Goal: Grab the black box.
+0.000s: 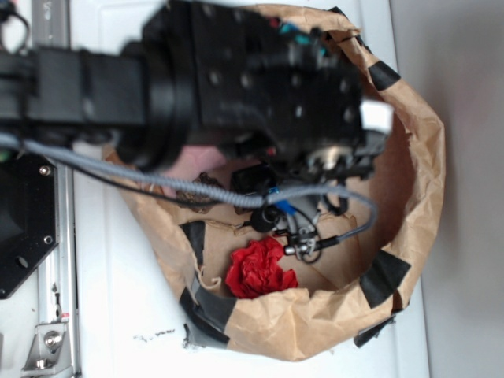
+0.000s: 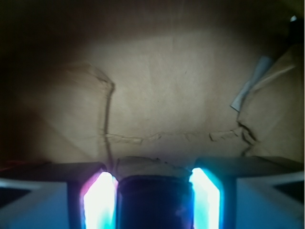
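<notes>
In the wrist view the black box (image 2: 155, 205), a dark glossy block, fills the gap between my two glowing fingers. My gripper (image 2: 152, 177) is shut on the box, with both pads against its sides. Beyond it lies the creased brown paper floor (image 2: 167, 95). In the exterior view my black arm (image 1: 236, 71) reaches from the left over the brown paper basin (image 1: 421, 157). The arm hides the fingers and the box there.
A crumpled red thing (image 1: 260, 269) lies on the basin floor near its front wall. Black tape patches (image 1: 384, 277) sit on the paper rim. A grey cable (image 1: 157, 181) hangs under the arm. A pink thing (image 1: 201, 161) shows beneath the arm. A metal rail (image 1: 55, 315) runs at the left.
</notes>
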`<state>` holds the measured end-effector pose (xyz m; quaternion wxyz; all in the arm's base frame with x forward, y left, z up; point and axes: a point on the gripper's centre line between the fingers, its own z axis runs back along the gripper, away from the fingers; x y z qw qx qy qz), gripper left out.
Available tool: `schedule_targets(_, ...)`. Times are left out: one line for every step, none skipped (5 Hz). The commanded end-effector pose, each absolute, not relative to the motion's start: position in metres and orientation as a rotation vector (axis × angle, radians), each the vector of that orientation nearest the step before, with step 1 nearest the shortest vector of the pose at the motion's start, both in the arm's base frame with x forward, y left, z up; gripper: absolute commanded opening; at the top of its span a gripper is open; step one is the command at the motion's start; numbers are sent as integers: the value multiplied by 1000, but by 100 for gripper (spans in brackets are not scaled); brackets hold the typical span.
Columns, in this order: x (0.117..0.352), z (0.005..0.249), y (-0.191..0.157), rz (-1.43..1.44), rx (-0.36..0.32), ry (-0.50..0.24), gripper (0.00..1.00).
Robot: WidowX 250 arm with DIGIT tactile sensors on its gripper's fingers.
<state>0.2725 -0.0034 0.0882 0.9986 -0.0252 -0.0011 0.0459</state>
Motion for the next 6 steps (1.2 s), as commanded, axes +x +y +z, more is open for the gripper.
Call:
schedule_targets(273, 142, -1, 85, -98, -126, 0)
schedule_targets(275, 161, -4, 82, -139, -127, 0)
schedule_targets(283, 171, -2, 112, -128, -132, 0)
schedule_targets(283, 182, 5, 130, -112, -171, 0)
schedule_targets(280, 186, 11, 136, -92, -196, 0)
schedule_targets(278, 187, 11, 131, -86, -203, 0)
